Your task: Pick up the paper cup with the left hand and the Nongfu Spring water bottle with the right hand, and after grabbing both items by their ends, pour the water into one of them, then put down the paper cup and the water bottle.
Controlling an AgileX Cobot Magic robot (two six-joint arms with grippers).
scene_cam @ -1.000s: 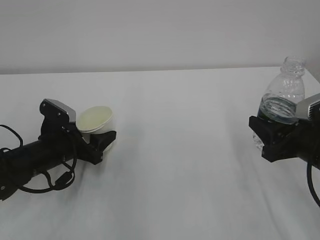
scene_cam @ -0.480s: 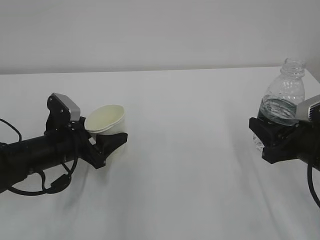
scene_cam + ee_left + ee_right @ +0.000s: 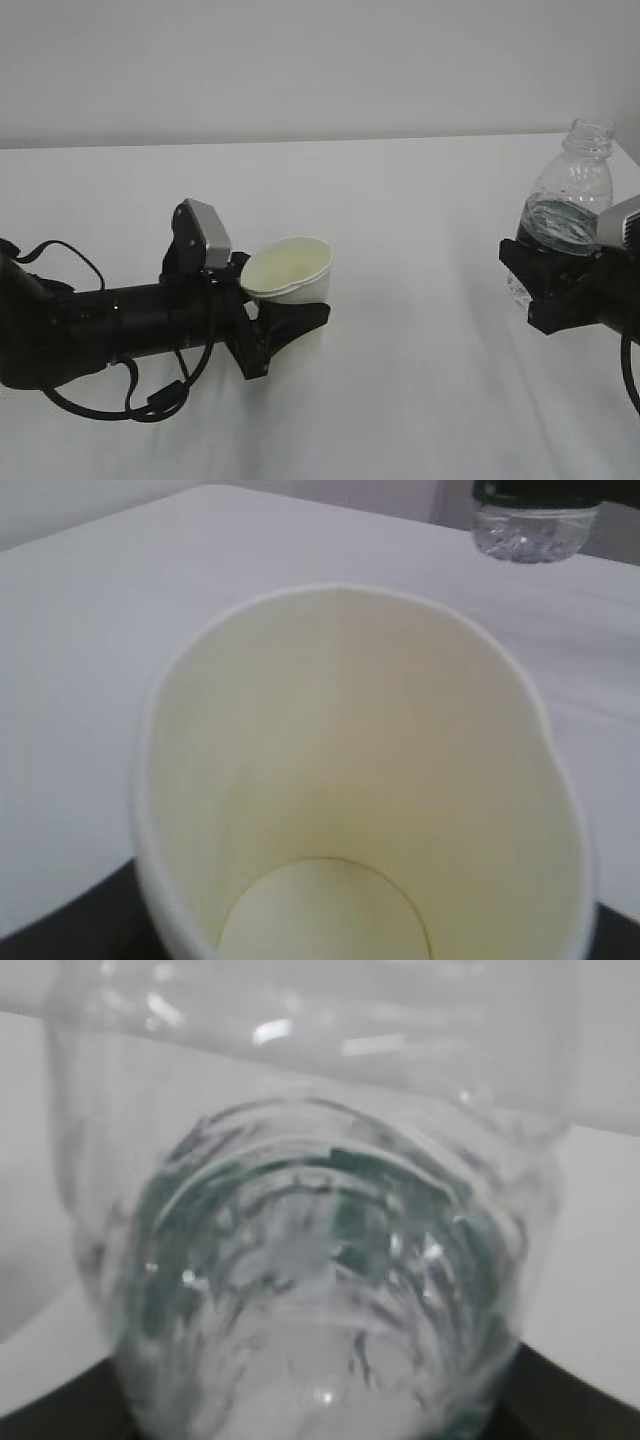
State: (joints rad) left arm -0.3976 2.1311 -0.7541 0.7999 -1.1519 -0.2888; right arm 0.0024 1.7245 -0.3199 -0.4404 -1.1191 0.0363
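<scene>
your left hand pinches the paper cup near its base, holding it tilted with the mouth open toward the upper left, above the white bench left of centre. your right hand clamps the nongfu spring water bottle around its lower body at the right edge, upright and uncapped, with the water pooled low inside. cup and bottle are well apart.

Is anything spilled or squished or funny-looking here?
No spill shows on the white table. The paper cup looks a bit squished: in the left wrist view its rim is pressed into an oval with a small kink. It also leans a little. The water bottle has no cap but stands upright.
</scene>
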